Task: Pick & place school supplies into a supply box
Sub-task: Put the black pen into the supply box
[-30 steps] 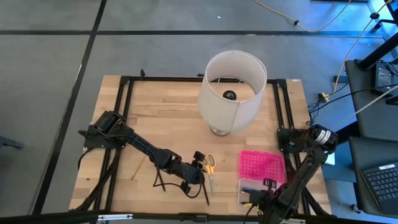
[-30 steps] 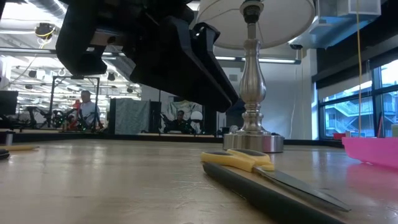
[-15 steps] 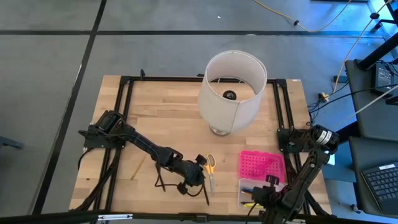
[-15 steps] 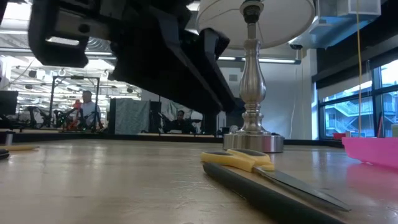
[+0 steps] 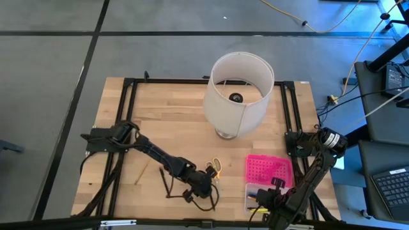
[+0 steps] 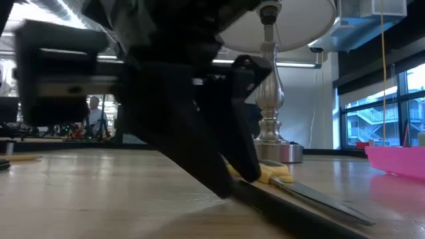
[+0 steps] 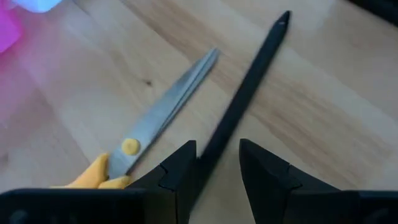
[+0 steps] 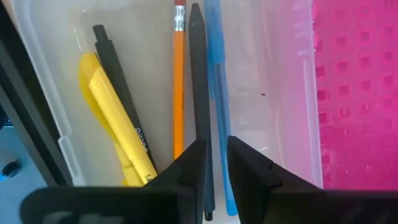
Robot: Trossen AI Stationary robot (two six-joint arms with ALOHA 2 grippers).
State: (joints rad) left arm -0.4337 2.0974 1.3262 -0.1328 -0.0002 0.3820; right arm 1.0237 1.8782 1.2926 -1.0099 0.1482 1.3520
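Near the front edge of the pale wooden worktop [image 5: 172, 121], the left gripper [image 7: 217, 163] is down at the surface with its two dark fingers parted, straddling a thin black pen [image 7: 245, 93] that lies flat on the wood. Whether the fingers already touch the pen is hard to judge. Just beside the pen lie small scissors with yellow handles and closed steel blades [image 7: 158, 118].

Toward the front right corner, the right gripper [image 8: 211, 163] hangs over the clear plastic base of the supply box [image 8: 273, 74]. Its fingers sit close together with a narrow gap, and a second black pen [image 8: 198, 74] runs between them. Inside the base also lie an orange pencil with an eraser [image 8: 178, 74], a blue pen [image 8: 217, 81], a yellow marker-like item [image 8: 115, 118] and another dark pen [image 8: 115, 68]. The bright pink dotted lid [image 5: 269, 170] lies open just behind the base.

Farther back, toward the rear edge, stands a lamp with a large white drum shade [image 5: 238, 92] on a silver metal stem [image 6: 268, 86].
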